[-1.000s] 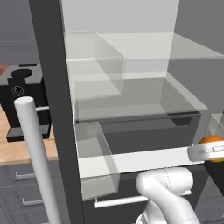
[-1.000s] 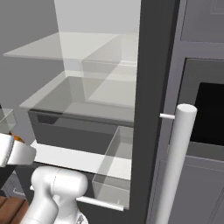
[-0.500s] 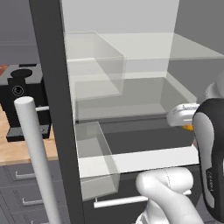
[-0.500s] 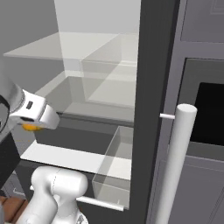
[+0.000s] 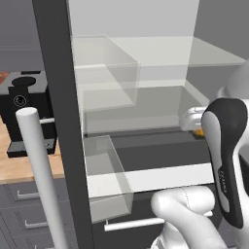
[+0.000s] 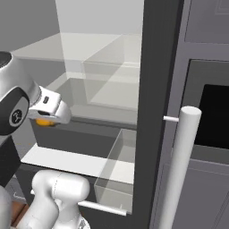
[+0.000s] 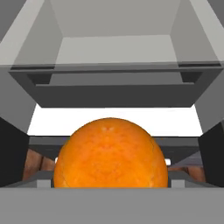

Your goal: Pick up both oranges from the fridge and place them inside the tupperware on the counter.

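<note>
You've got one orange [image 7: 110, 153] sitting right between the dark finger tips in the hand view, big and centred low in the frame, so the gripper [image 6: 44, 120] looks clamped on it. In the right base view you can see a sliver of that orange [image 6: 43, 121] poking out under the white hand, which hangs in front of the fridge [image 6: 154, 89] opening, just above the dark drawer front. From the left base view the gripper [image 5: 197, 127] is mostly hidden behind the arm's dark wrist joint, with only a bit of orange [image 5: 199, 131] peeking out near the right side of the fridge [image 5: 58, 97] interior.

The fridge is standing open: you're looking at clear glass shelves [image 5: 146, 53] up top, a clear bin [image 5: 104, 182] at the lower left of the opening, and the pale interior behind. The long light-grey handle [image 5: 41, 175] rises at the left of the left base view and the handle [image 6: 179, 165] at the right of the right one.

A strip of the counter [image 5: 29, 168] shows left of the fridge frame, with a black appliance [image 5: 22, 114] standing on it, back from the front edge. Grey drawers [image 5: 29, 209] sit below that edge.
</note>
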You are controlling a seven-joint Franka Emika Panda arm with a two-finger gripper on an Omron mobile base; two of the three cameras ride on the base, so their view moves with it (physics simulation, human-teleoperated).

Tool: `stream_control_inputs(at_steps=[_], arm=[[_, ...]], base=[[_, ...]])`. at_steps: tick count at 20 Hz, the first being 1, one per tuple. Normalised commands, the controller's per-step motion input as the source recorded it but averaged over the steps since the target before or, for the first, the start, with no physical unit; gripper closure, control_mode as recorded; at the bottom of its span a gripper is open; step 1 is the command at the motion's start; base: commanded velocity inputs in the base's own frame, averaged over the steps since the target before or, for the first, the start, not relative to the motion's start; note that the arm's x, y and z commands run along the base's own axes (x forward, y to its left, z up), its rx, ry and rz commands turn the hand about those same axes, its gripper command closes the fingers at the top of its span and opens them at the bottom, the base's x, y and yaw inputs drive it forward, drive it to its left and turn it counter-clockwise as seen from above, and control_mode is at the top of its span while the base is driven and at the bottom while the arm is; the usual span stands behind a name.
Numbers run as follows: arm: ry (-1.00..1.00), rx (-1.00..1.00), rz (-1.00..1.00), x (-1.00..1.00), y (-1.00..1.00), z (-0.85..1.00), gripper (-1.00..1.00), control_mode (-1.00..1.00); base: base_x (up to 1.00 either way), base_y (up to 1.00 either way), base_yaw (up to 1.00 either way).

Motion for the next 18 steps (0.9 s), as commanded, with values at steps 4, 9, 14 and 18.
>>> stream_control_inputs(at_steps=[4, 9, 14, 18], arm=[[0.02, 0.00, 0.00, 0.00, -0.09, -0.19, 1.00, -1.00], [0.01, 0.00, 0.00, -0.02, -0.03, -0.12, 1.00, 1.00], [0.00, 0.00, 0.00, 0.00, 0.00, 0.00, 1.00, 1.00], [0.00, 0.00, 0.00, 0.00, 0.00, 0.00, 1.00, 1.00]], base=[[0.00, 0.00, 0.00], [-0.11, -0.02, 0.00], [-0.67, 0.00, 0.00], [-1.00, 0.00, 0.00]])
